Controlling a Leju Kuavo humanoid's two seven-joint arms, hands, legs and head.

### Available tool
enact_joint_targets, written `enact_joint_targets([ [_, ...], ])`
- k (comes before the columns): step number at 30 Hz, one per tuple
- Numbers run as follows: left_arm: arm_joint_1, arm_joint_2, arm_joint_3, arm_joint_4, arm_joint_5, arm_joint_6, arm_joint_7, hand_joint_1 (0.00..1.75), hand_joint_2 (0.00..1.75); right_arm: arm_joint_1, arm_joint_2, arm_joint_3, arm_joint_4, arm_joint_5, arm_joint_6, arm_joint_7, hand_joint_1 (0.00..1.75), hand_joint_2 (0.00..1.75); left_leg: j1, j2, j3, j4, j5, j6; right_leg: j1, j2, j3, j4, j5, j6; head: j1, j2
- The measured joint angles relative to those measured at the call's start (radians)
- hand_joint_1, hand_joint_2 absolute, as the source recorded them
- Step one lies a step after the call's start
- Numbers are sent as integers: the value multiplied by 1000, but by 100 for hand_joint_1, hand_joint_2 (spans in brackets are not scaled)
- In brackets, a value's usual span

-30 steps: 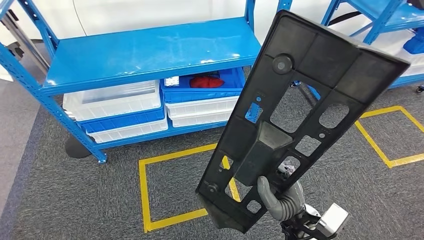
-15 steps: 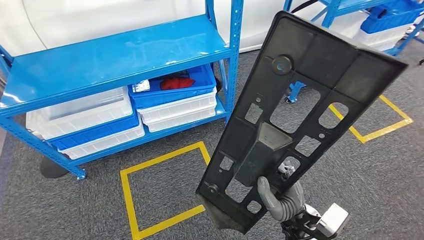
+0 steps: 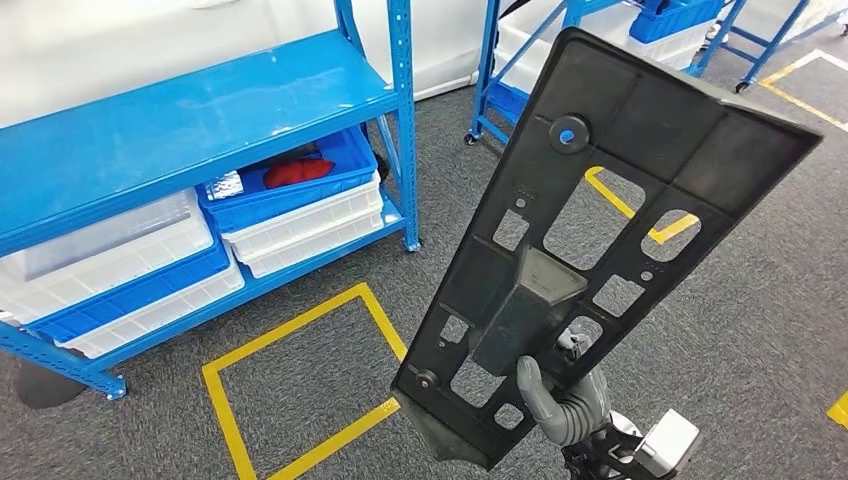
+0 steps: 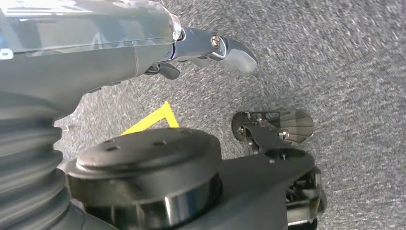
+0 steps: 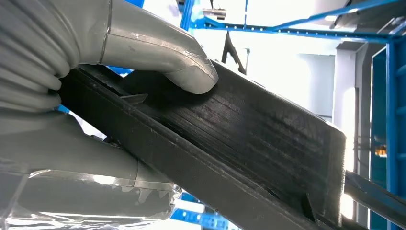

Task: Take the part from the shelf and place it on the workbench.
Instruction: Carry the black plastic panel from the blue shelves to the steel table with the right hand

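No readable text, labels, brands or numbers anywhere. The black part (image 3: 600,240) has bare moulded faces, no legible marking. The bins on the blue shelf (image 3: 180,130) carry nothing readable. Yellow floor tape (image 3: 300,390) beside the shelf forms plain outlines, no characters.

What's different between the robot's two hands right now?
The right hand grips the black part near its lower end, holding it up and tilted; the left hand holds nothing. The right hand's thumb presses on the part's face, while the left hand hangs over grey carpet. Both have grey ribbed covers.
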Motion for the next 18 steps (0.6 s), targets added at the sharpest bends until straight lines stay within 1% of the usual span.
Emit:
enact_joint_targets([
  [1,-1,-1,0,0,0,1,2,0,175,1,0,0,-1,1,-3,1,175,175,-1,7,-2,8,-6,-7,1,-10,21,-37,9,-7,0,0],
  [2,-3,-1,-1,0,0,2,4,0,175,3,0,0,-3,2,-5,1,175,175,-3,12,-3,14,-11,-14,5,-14,27,-50,8,-17,0,0],
  [4,-5,-2,-2,0,0,3,8,0,175,8,0,-2,-5,2,-9,2,175,175,-2,23,0,16,-14,-25,8,3,23,-46,10,-36,0,0],
  [5,-5,-2,-2,0,0,3,10,0,175,12,0,-3,-6,2,-9,2,175,175,0,21,1,20,-19,-31,8,10,21,-47,12,-42,0,0],
  [6,-6,-3,-2,0,0,4,12,0,175,15,0,-4,-7,2,-9,2,175,175,3,10,-4,36,-33,-35,7,18,20,-48,15,-47,0,0],
  [7,-6,-3,-3,0,0,4,15,0,175,17,0,-4,-9,2,-9,2,175,175,5,-8,-18,71,-59,-39,5,26,18,-50,17,-53,0,0],
  [8,-5,-3,-3,0,1,4,18,0,175,18,0,-4,-11,2,-9,2,175,175,6,-29,-44,129,-94,-42,6,34,16,-50,20,-57,0,0],
  [9,-5,-3,-3,0,1,4,21,0,175,19,0,-4,-12,2,-10,3,175,175,6,-44,-76,201,-131,-43,7,42,13,-50,21,-60,0,0],
  [10,-4,-3,-3,0,2,4,24,0,175,21,0,-5,-12,4,-11,3,175,175,6,-52,-106,268,-158,-43,10,52,10,-50,23,-62,0,0],
  [11,-5,-2,-3,0,2,3,28,0,175,23,0,-5,-13,6,-14,5,175,175,5,-55,-125,310,-167,-40,13,63,9,-50,24,-64,0,0],
  [12,-5,-2,-3,0,1,3,31,0,175,26,0,-5,-14,11,-18,8,175,175,4,-57,-129,317,-159,-36,15,73,8,-50,25,-65,0,0],
  [13,-6,-2,-4,0,0,2,34,0,175,29,0,-6,-16,15,-22,11,175,175,4,-58,-124,308,-145,-33,17,81,8,-50,26,-65,0,0],
  [15,-6,-2,-4,0,-1,2,37,0,175,31,0,-5,-17,20,-26,14,175,175,3,-59,-110,278,-123,-28,18,89,9,-50,26,-65,0,0],
  [16,-6,-2,-4,0,-1,1,37,0,175,31,0,-6,-18,20,-26,15,175,175,3,-60,-108,273,-120,-28,19,90,9,-50,26,-65,0,0],
  [17,-6,-2,-4,0,-1,1,38,0,175,32,0,-6,-20,22,-27,16,175,175,1,-66,-89,233,-99,-23,20,95,10,-50,27,-65,0,0],
  [18,-5,-2,-5,0,-2,1,40,0,175,34,0,-6,-25,25,-29,18,175,175,0,-79,-63,179,-72,-15,21,103,10,-50,28,-64,0,0],
])
